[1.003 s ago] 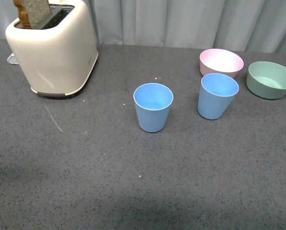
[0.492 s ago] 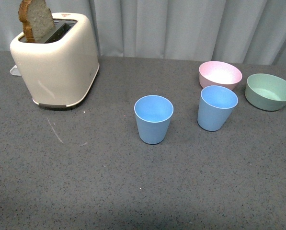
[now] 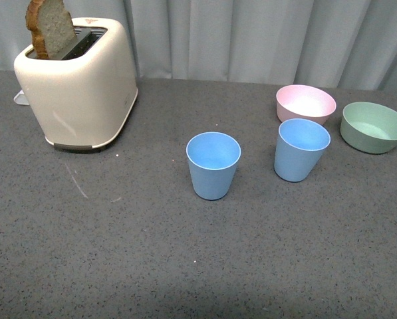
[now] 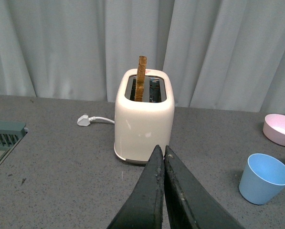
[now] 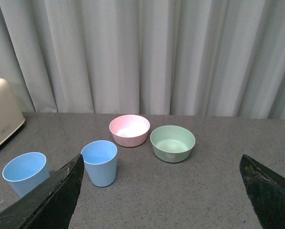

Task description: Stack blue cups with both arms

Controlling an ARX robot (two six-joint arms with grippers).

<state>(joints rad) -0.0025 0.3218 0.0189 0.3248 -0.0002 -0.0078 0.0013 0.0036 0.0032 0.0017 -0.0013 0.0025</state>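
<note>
Two light-blue cups stand upright and apart on the grey table. One cup (image 3: 213,165) is near the middle; it also shows in the left wrist view (image 4: 264,178) and the right wrist view (image 5: 26,172). The other cup (image 3: 300,149) stands to its right, just in front of the pink bowl; it also shows in the right wrist view (image 5: 100,162). Neither arm shows in the front view. My left gripper (image 4: 161,151) is shut and empty, held above the table short of the toaster. My right gripper (image 5: 161,164) is wide open and empty, well back from the cups.
A cream toaster (image 3: 78,81) with a slice of bread (image 3: 49,27) stands at the back left, its plug (image 4: 84,120) beside it. A pink bowl (image 3: 305,103) and a green bowl (image 3: 374,126) sit at the back right. A grey curtain hangs behind the table.
The front view has shifted, so everything sits slightly lower in the picture than a second ago. The cups, bowls and toaster have not moved relative to each other.
</note>
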